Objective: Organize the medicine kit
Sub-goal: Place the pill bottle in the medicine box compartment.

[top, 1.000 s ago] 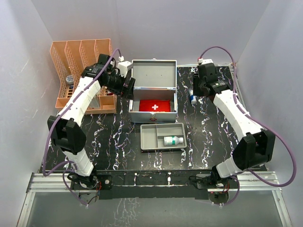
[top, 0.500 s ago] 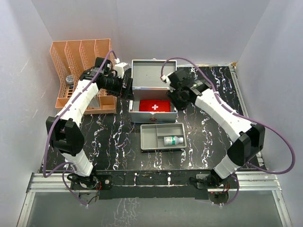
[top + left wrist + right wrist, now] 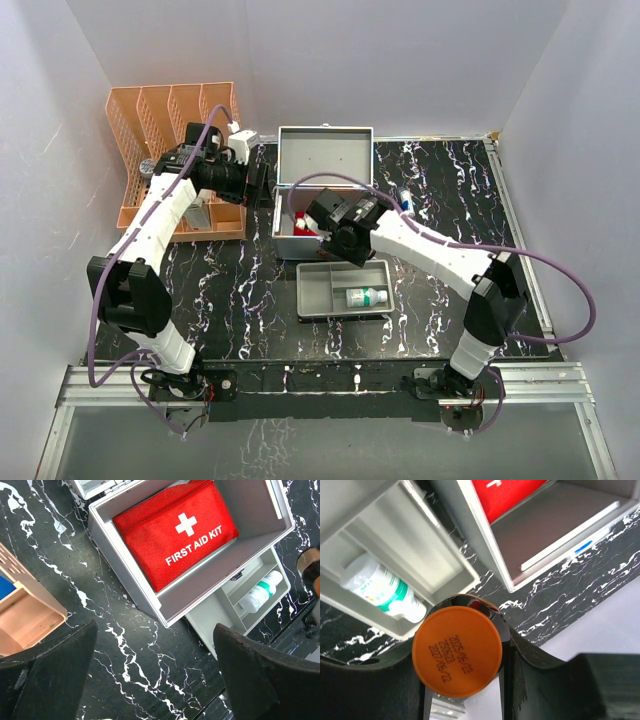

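The medicine kit (image 3: 322, 158) is a silver-grey metal case at the table's middle, lid up. A red first-aid pouch (image 3: 175, 530) lies inside it. My right gripper (image 3: 338, 236) hovers over the kit's front wall (image 3: 485, 545), shut on a dark bottle with an orange cap (image 3: 456, 650). The same bottle shows at the right edge of the left wrist view (image 3: 310, 567). My left gripper (image 3: 262, 186) hangs open beside the kit's left wall (image 3: 125, 580), with only bare table between its fingers (image 3: 250, 670).
A grey divided tray (image 3: 320, 292) in front of the kit holds a white bottle with a green label (image 3: 366, 297). An orange file organiser (image 3: 160, 120) stands at the back left. A small blue-labelled bottle (image 3: 404, 198) lies right of the kit.
My right arm has swung left from the table's back right to the kit's front, carrying the orange-capped bottle. The left arm drew back a little toward the organiser, still open.
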Action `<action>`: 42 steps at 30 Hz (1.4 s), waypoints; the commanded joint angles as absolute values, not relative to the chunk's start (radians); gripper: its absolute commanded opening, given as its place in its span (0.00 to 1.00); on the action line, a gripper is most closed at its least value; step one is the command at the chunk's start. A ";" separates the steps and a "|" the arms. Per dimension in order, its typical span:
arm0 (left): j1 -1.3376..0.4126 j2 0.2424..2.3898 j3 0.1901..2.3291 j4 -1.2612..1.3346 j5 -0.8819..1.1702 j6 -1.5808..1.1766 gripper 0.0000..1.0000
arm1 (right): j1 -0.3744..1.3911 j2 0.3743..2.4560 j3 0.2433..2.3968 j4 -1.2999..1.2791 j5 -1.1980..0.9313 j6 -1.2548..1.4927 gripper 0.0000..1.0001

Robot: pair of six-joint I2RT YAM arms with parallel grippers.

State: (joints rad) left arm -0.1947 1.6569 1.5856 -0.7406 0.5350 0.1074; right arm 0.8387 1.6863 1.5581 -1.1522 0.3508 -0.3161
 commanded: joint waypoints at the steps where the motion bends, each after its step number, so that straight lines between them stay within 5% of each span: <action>1: -0.167 1.595 1.570 -0.742 0.584 0.122 0.99 | 0.883 1.672 1.483 -1.165 0.433 -0.378 0.00; 18: -0.155 1.610 1.564 -0.695 0.661 0.125 0.99 | 0.910 1.677 1.222 -0.951 0.463 -0.546 0.00; 42: -0.148 1.593 1.538 -0.697 0.701 0.108 0.99 | 0.910 1.688 1.134 -0.751 0.497 -0.648 0.00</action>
